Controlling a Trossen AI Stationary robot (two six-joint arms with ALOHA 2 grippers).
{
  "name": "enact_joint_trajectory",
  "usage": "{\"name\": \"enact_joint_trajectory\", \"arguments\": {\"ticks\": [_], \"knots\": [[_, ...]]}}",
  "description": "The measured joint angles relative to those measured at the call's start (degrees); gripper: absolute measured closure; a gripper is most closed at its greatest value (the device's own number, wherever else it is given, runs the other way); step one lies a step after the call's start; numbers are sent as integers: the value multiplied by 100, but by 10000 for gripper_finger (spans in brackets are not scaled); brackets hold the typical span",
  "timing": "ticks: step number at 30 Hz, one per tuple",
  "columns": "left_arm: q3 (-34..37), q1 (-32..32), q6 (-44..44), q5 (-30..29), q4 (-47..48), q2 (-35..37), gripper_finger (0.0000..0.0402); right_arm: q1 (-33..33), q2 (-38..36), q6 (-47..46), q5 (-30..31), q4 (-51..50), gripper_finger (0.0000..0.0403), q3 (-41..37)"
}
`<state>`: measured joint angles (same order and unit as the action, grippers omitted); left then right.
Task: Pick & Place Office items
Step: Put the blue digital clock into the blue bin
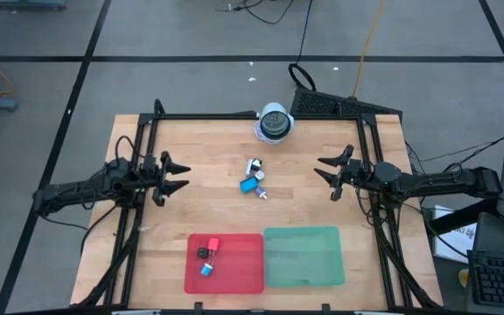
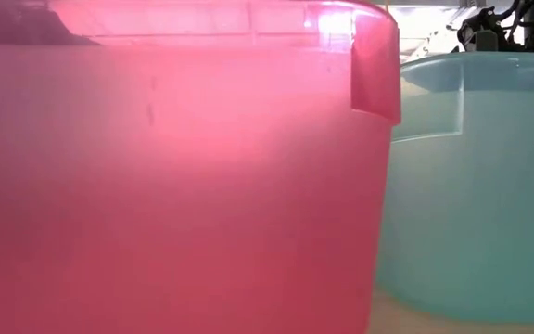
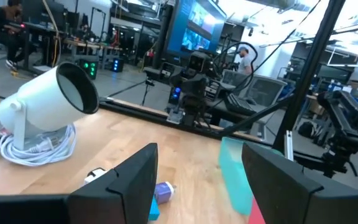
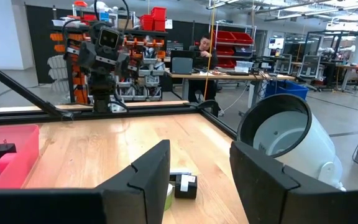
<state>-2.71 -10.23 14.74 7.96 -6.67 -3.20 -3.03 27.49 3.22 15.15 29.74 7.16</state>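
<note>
We see the left gripper (image 1: 182, 175) and right gripper (image 1: 325, 172) hovering apart-fingered, empty, flanking office items (image 1: 254, 178) mid-table; three more pieces (image 1: 208, 253) lie in the red tray (image 1: 243, 271).

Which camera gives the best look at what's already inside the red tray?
The high view: it looks straight down into the red tray, showing three small items inside. The right wrist view catches one corner with a black plug. The low view shows only its wall; the left wrist, a sliver.

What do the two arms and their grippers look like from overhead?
Both arms are dark and slender, built of jointed segments. The left gripper and right gripper each end in two black, pointed fingers. Dark cables trail from the right arm's base.
</note>
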Motion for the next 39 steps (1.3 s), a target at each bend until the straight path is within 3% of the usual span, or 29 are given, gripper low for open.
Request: {"name": "enact_joint_trajectory", "arguments": {"ticks": [3, 9, 15, 19, 35, 39], "knots": [[177, -100, -112, 148, -257, -4, 165, 0, 0, 0, 0, 0, 248, 0], [191, -228, -688, 62, 93, -4, 165, 0, 2, 0, 0, 0, 248, 0], [188, -263, -1193, -967, 485, -17, 165, 0, 0, -2, -1, 0, 248, 0], [180, -263, -1309, -1324, 477, -15, 165, 0, 0, 0, 0, 0, 248, 0], [178, -261, -1300, -1382, 491, -15, 165, 0, 0, -234, -30, -20, 248, 0], [178, -261, -1300, -1383, 494, -15, 165, -6, -18, -235, -348, -426, 248, 0]]}}
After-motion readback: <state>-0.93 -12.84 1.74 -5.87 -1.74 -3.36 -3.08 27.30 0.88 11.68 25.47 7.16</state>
